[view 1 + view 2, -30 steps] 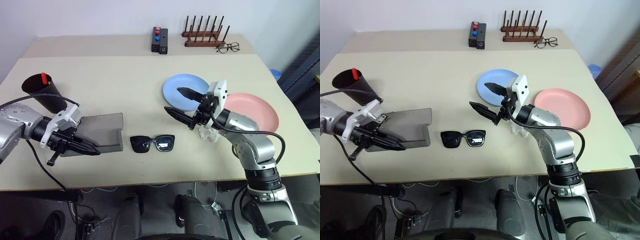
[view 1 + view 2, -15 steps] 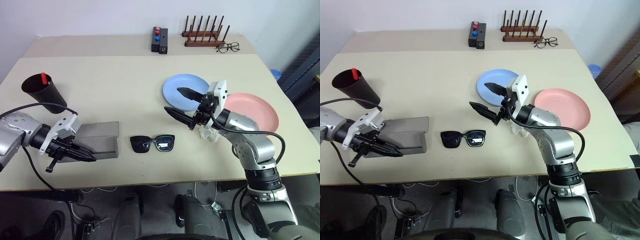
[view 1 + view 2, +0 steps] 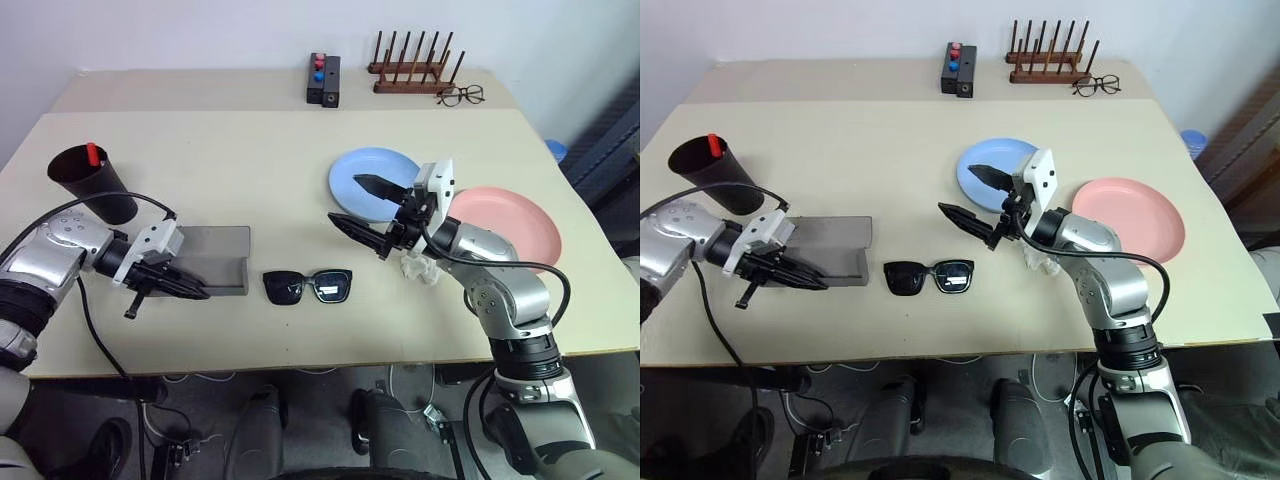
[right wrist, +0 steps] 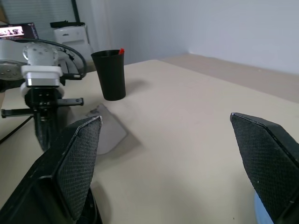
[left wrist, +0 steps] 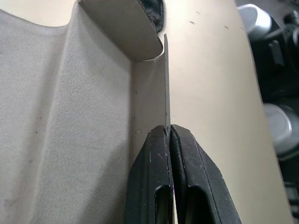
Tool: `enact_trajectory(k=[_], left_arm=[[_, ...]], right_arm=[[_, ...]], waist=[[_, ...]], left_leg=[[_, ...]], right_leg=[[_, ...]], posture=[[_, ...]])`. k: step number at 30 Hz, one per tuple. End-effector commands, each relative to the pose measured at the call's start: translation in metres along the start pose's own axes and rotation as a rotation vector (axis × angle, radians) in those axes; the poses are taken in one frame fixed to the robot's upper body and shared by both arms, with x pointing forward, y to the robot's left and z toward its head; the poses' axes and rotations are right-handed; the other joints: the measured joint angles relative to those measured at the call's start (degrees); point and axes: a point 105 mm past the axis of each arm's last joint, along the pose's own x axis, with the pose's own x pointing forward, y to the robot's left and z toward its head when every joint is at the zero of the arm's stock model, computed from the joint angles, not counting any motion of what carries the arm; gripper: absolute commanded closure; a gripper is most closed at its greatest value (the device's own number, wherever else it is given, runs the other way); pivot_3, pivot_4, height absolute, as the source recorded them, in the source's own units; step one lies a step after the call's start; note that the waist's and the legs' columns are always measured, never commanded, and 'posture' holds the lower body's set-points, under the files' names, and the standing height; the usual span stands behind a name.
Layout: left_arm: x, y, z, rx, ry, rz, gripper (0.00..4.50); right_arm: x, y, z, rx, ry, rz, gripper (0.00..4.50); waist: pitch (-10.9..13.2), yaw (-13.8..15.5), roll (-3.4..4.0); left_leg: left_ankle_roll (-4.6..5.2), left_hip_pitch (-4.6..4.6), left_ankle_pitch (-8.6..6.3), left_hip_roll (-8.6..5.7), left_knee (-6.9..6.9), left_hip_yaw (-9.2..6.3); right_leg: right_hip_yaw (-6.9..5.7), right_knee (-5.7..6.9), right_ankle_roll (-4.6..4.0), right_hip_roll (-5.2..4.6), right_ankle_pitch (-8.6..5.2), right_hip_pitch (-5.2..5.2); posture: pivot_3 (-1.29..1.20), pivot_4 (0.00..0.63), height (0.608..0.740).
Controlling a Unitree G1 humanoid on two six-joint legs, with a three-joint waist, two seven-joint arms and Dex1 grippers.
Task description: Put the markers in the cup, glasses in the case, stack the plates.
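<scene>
My left gripper (image 3: 197, 292) is shut on the thin front flap of the grey case (image 3: 215, 258), which lies on the table; the left wrist view shows the flap edge pinched between the fingertips (image 5: 159, 140). The black glasses (image 3: 307, 286) lie just right of the case. The dark cup (image 3: 95, 185) stands at the far left with the markers' red cap (image 3: 91, 153) poking above its rim. My right gripper (image 3: 348, 200) hangs open and empty above the table, in front of the blue plate (image 3: 385, 168). The pink plate (image 3: 510, 225) lies to its right.
A crumpled white scrap (image 3: 418, 268) lies under my right wrist. At the back stand a black box with red and blue buttons (image 3: 321, 80), a wooden peg rack (image 3: 415, 72) and thin clear eyeglasses (image 3: 458, 95).
My left gripper, still shut on the case's flap, has sunk and moved a little farther onto the table, and the raised flap now lies lower. The right arm has not moved.
</scene>
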Motion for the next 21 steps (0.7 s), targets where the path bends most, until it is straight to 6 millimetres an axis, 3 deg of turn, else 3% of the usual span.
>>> enact_trajectory(k=[1,5,6,8,15,21], left_arm=[[0.001,0.004,0.005,0.022,0.001,-0.004,4.41],[0.007,0.009,0.015,0.031,-0.036,-0.015,4.41],[0.008,0.011,0.016,0.041,-0.036,-0.013,4.18],[0.009,0.012,0.017,0.044,-0.029,-0.018,3.55],[0.004,0.014,0.024,0.057,-0.029,-0.006,0.04],[-0.011,0.019,0.038,0.105,-0.049,0.050,0.04]], right_arm=[[-0.001,0.000,0.014,-0.050,-0.031,-0.002,0.00],[-0.002,0.000,0.013,-0.051,-0.028,-0.005,0.00],[-0.002,0.000,0.013,-0.050,-0.028,-0.006,0.00],[-0.002,0.000,0.014,-0.050,-0.028,-0.006,0.00],[0.000,0.001,0.014,-0.048,-0.031,-0.004,0.00],[0.000,0.002,0.014,-0.048,-0.029,0.006,0.00]], waist=[[0.00,0.04,0.00],[0.00,0.13,0.00],[0.00,0.18,0.00],[0.00,0.12,0.00],[0.00,0.08,0.00],[0.00,0.11,0.00]], left_leg=[[0.00,-0.02,0.00,0.00,0.02,0.00],[0.00,-0.05,0.00,0.00,0.06,-0.02],[0.00,-0.06,0.00,0.00,0.08,-0.04],[0.01,-0.12,0.00,0.00,0.18,-0.06],[0.05,-0.13,-0.03,0.01,0.25,-0.06],[0.05,-0.15,-0.03,0.01,0.27,-0.06]], right_leg=[[0.00,0.00,0.00,0.00,0.00,0.00],[0.00,0.01,0.00,0.00,0.00,0.00],[-0.01,0.02,0.00,0.00,0.00,0.00],[-0.01,0.02,-0.01,0.01,0.00,0.00],[-0.01,0.04,-0.01,0.01,0.00,0.00],[-0.01,0.04,-0.01,0.01,0.01,0.00]], posture=[[0.00,0.150,0.740],[0.00,0.150,0.740],[0.00,0.150,0.740],[0.00,0.150,0.740],[0.00,0.150,0.740],[0.00,0.150,0.740]])
